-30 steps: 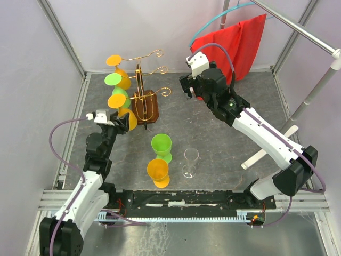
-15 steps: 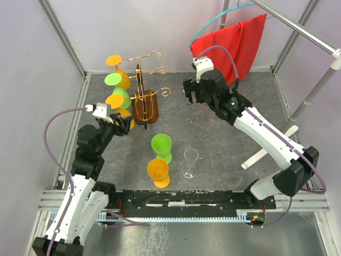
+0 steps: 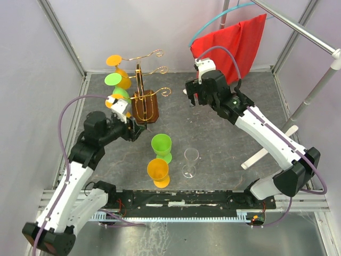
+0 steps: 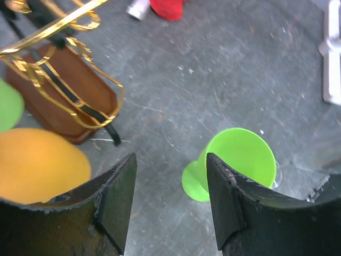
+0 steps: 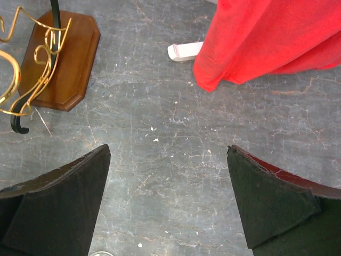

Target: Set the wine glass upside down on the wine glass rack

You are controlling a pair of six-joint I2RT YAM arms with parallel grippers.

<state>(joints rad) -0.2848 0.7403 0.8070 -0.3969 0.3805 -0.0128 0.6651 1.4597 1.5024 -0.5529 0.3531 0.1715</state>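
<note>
The wine glass rack (image 3: 144,108) has a dark brown base and gold wire arms. Orange and green glasses (image 3: 113,80) hang upside down on its left side. A green glass (image 3: 161,145), an orange glass (image 3: 158,171) and a clear wine glass (image 3: 190,161) stand upright on the table in front. My left gripper (image 3: 138,132) is open and empty, between the rack base and the green glass. In the left wrist view my left gripper (image 4: 170,200) is over bare table, with the green glass (image 4: 240,160) by the right finger. My right gripper (image 3: 193,100) is open and empty, right of the rack.
A red cloth (image 3: 234,45) hangs from a rail at the back right and also shows in the right wrist view (image 5: 277,37). A white stand foot (image 3: 261,154) lies on the right of the table. Grey walls and metal frame rails surround the table.
My left gripper has come away from the orange glass hanging on the rack's left side. It has swung right, to in front of the rack. The right gripper has shifted slightly.
</note>
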